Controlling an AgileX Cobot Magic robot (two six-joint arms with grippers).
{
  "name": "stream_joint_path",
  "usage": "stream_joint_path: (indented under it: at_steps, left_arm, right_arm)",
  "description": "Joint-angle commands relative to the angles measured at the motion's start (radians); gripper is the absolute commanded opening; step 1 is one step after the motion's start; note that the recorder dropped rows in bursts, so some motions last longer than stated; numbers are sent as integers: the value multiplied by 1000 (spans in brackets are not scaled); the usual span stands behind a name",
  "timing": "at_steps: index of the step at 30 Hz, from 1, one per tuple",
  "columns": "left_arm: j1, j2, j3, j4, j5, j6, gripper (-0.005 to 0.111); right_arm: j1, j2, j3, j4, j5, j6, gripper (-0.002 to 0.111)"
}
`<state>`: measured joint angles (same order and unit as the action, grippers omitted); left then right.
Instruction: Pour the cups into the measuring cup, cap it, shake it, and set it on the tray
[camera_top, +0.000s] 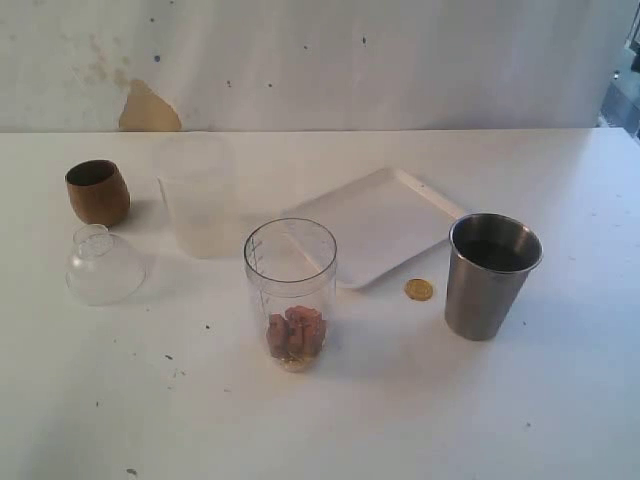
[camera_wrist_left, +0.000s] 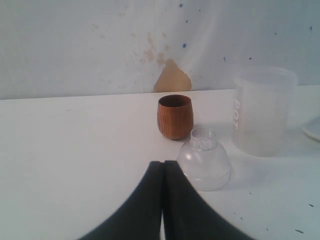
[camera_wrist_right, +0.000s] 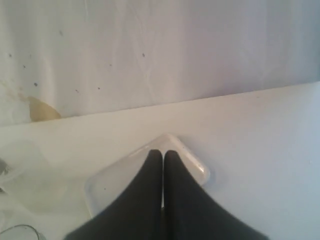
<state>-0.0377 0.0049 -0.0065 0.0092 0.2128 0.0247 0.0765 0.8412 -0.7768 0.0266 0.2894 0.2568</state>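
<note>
The clear measuring cup (camera_top: 290, 292) stands upright at the table's middle front, uncapped, with pinkish-brown pieces at its bottom. A brown wooden cup (camera_top: 97, 192) (camera_wrist_left: 175, 116) sits upright at the far left. The steel tumbler (camera_top: 491, 275) stands upright at the right. Behind the measuring cup lies the white tray (camera_top: 385, 220) (camera_wrist_right: 107, 182). Neither arm shows in the exterior view. My left gripper (camera_wrist_left: 163, 164) is shut with nothing in it, short of the wooden cup. My right gripper (camera_wrist_right: 163, 153) is shut and empty, above the tray.
A clear dome-shaped lid (camera_top: 104, 266) (camera_wrist_left: 204, 160) rests near the wooden cup. A frosted translucent cup (camera_top: 198, 195) (camera_wrist_left: 261, 111) stands behind the measuring cup. A small gold coin (camera_top: 419, 290) lies between tray and tumbler. A stained white wall (camera_top: 320, 60) backs the table.
</note>
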Motion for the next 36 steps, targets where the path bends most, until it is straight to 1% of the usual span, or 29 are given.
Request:
stream_joint_path:
  at_steps: [1, 2, 5, 7, 9, 10, 13, 15, 19, 21, 25, 32, 36]
  left_arm:
    - [5, -5, 6, -9, -9, -2, 0]
    - [5, -5, 6, -9, -9, -2, 0]
    - [5, -5, 6, -9, -9, -2, 0]
    - [5, -5, 6, -9, -9, -2, 0]
    - [5, -5, 6, -9, -9, -2, 0]
    - [5, -5, 6, -9, -9, -2, 0]
    - [5, -5, 6, -9, -9, -2, 0]
    - [5, -5, 6, -9, -9, -2, 0]
    - [5, -5, 6, -9, -9, -2, 0]
    - [5, -5, 6, -9, -9, -2, 0]
    - [5, -5, 6, -9, -9, -2, 0]
    - [5, -5, 6, -9, -9, -2, 0]
    - [5, -5, 6, -9, -9, -2, 0]
  right_arm:
    - [40, 139, -184, 30, 202, -160, 0]
    - [47, 187, -245, 30, 257, -190, 0]
    - [74, 349, -436, 50, 509, -283, 0]
    - [92, 473, -567, 107, 684, -349, 0]
    - [126, 586, -661, 171, 783, -421, 0]
    - [151, 625, -686, 180, 801, -437, 0]
    - [238, 744, -729, 140, 788, -436, 0]
    - [306, 803, -735, 69, 752, -416, 0]
    - [387, 889, -736, -134, 725, -257, 0]
    - [395, 931, -736, -202, 735, -194, 0]
    - [408, 1005, -736, -199, 750, -191, 0]
    - [420, 1088, -736, -215, 706, -191, 0]
    - [420, 1130, -736, -302, 706, -156, 0]
